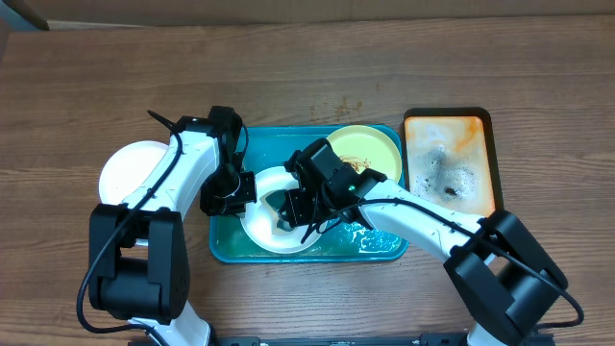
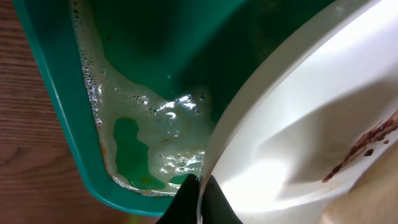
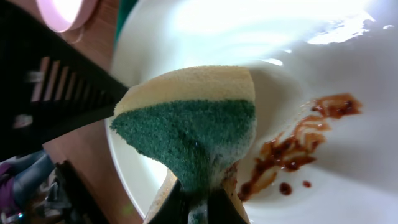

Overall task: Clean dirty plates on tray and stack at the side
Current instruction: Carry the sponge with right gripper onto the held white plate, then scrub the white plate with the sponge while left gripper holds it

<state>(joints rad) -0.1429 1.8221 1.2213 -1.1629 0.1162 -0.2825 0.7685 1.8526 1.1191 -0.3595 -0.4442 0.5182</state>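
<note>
Sauce (image 3: 292, 146) is smeared across the white plate (image 1: 264, 233), which is held tilted inside the teal tray (image 1: 219, 252), seemingly so that suds (image 2: 161, 137) are caught below. Its rim is pinched in the tightly closed left gripper (image 2: 199, 186) to steady it. A sponge (image 3: 193, 124) is clamped in the closed right gripper (image 3: 199, 196), just beside the smear. A yellow-green plate (image 1: 365, 146) waits in the tray's corner, and a bare white plate (image 1: 130, 173) is set on the table (image 1: 77, 77) alongside.

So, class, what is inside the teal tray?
A white plate smeared with sauce, a yellow-green plate and foamy water. The right end effector holds a sponge over the white plate. The tray floor under the plates is hidden.
</note>
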